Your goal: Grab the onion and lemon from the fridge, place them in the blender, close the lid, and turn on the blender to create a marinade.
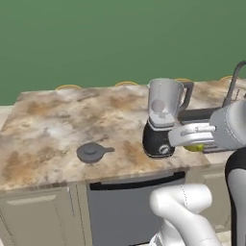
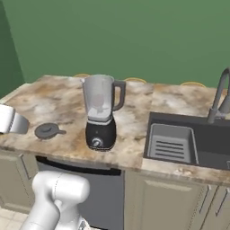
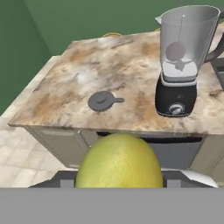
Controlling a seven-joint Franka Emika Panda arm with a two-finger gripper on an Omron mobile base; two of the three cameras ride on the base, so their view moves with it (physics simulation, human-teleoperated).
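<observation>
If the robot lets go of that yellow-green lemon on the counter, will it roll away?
Probably. The round yellow-green lemon has no flat side, and the marbled stone counter looks smooth and level. Its smooth curved skin may also slip between the gripper fingers holding it.
</observation>
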